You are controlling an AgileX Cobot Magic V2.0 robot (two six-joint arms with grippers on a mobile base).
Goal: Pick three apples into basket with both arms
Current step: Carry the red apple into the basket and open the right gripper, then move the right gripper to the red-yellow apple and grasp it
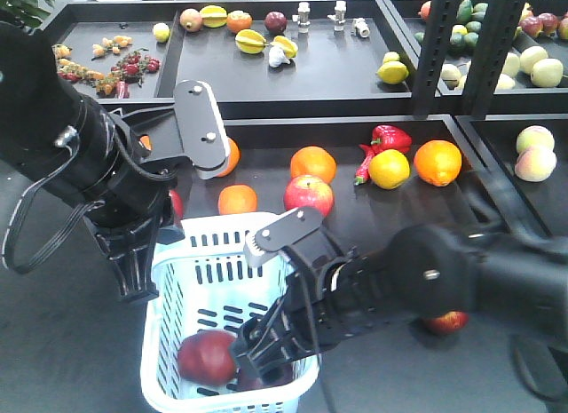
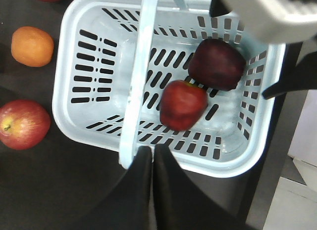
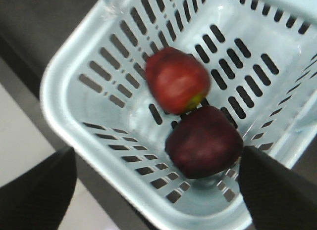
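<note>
no readable text, no labels, no nos. in any view

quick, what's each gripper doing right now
Left gripper: shut, fingers pressed together, holding nothing, just above the basket rim.
Right gripper: open, fingers spread wide above the darker apple, holding nothing.

I see 2 apples lying in the basket (image 2: pixel 74 121), touching each other near one end. The red apple (image 2: pixel 182 104) is mid-red with a yellowish patch by the stem end, tipped on its side. The dark apple (image 2: pixel 216 64) is maroon, almost purple, against the short wall. The basket is pale blue-white, slotted, upright on the dark table, its handle (image 2: pixel 141 67) arching across.
</note>
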